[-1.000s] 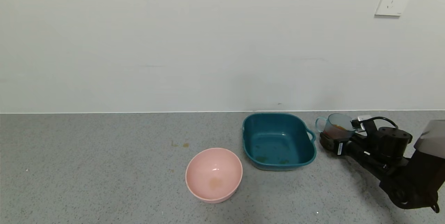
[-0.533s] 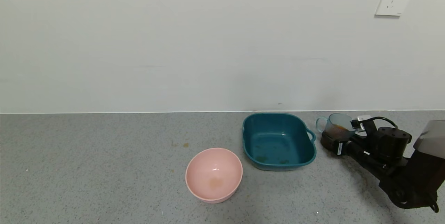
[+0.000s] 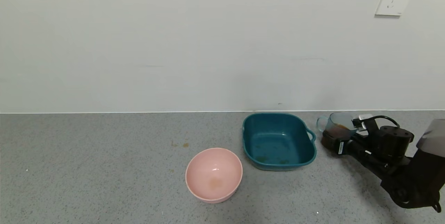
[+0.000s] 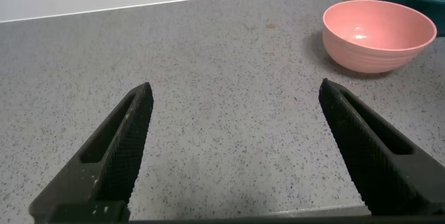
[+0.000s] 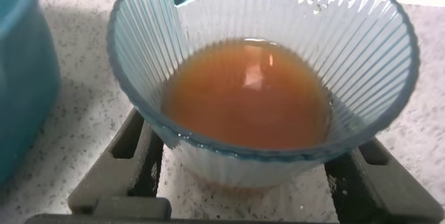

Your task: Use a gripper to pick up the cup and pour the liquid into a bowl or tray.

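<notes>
The right gripper [image 3: 334,140] reached in low over the grey counter [image 3: 104,168] at the far right, just past the teal basin [image 3: 278,140]. Its jaws stood on either side of the cup [image 3: 336,124], one finger [image 5: 118,175] at each flank of the ribbed wall near the base. From the right wrist view they looked pressed against the plastic, though the contact itself was hidden under the cup's rim, so a firm clamp seemed likely rather than certain. The cup sat upright, its loop handle turned toward the basin, and it stood just beside the basin's small side handle without touching it. Whether its base rested on the counter or hung slightly above could not be told.

The liquid [image 5: 247,95], an opaque reddish-brown, lay level inside the cup and filled roughly the lower half.

The basin stood open on the counter with only a few dark flecks on its floor. A round pink bowl [image 3: 213,174] sat nearer the robot and to the basin's left, close to it but apart, with a faint tan stain at its bottom.

The left gripper [image 4: 233,147] hovered over bare counter with its jaws wide apart and nothing between them; the pink bowl showed beyond it
</notes>
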